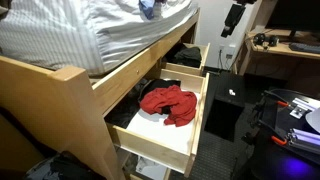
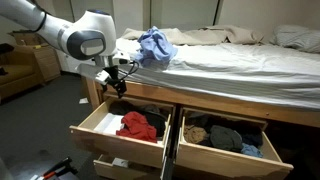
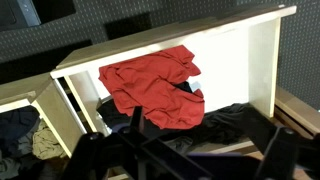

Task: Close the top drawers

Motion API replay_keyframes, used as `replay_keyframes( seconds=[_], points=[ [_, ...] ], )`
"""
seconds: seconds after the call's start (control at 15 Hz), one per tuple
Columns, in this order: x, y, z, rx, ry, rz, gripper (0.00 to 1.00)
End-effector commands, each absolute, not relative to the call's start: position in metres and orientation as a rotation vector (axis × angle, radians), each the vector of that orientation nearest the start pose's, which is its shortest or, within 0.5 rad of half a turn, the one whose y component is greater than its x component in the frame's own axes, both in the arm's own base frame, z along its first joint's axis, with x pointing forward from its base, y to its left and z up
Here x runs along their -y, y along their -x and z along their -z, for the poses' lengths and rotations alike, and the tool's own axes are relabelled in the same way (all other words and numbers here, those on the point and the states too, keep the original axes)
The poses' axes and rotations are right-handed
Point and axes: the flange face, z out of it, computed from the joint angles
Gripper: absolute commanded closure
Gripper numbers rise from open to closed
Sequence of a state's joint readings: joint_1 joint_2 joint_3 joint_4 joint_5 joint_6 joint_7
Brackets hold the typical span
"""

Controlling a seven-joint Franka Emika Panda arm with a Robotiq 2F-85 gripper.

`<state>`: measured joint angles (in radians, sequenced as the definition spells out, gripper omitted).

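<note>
To your far left, the white robot arm [image 2: 60,32] reaches in from the room's open side, bent at the elbow, with its wrist angled down towards the bed's corner. The gripper [image 2: 113,78] hangs high above the left-hand light wooden top drawer [image 2: 115,143], touching nothing. In the wrist view the dark fingers [image 3: 95,150] look spread wide with nothing between them, though they are blurred.

Both top drawers stand pulled well out from the pale wooden bed frame [image 2: 200,102]. Bare dark floor [image 2: 50,130] lies in front of them, so you have free room on the front side. In an exterior view a black box [image 1: 225,112] stands on the floor near the drawer fronts.

The left-hand drawer holds a crumpled red cloth [image 2: 137,125] lying on its pale bottom, with dark clothing [image 3: 215,122] beside it. Beneath it, a lower wooden drawer [image 2: 125,165] also sticks out a little.

Further right, the right-hand light wooden top drawer [image 2: 225,160] is heaped with dark and olive garments [image 2: 225,135] up to its rim. Above, a rumpled blue cloth [image 2: 155,45] lies on the pale bedding [image 2: 230,60].
</note>
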<state>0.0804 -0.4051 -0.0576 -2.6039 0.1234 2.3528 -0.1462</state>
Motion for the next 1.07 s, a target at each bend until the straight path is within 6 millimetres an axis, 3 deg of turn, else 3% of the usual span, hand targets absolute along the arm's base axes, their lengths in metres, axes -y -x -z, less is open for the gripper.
replay_keyframes(
  seconds=[0.0, 0.4, 0.53, 0.8, 0.93, 1.0],
  points=[
    [-0.012, -0.414, -0.405, 0.138, 3.022, 0.24, 0.0],
    [-0.012, -0.414, -0.405, 0.138, 3.022, 0.24, 0.0],
    [-0.007, -0.422, -0.35, -0.01, 3.076, 0.064, 0.0],
    [-0.001, -0.408, -0.255, -0.215, 3.09, -0.208, 0.0],
    [0.003, -0.415, -0.23, -0.32, 3.104, -0.245, 0.0],
    [-0.001, -0.407, -0.252, -0.248, 3.089, -0.219, 0.0]
  ],
)
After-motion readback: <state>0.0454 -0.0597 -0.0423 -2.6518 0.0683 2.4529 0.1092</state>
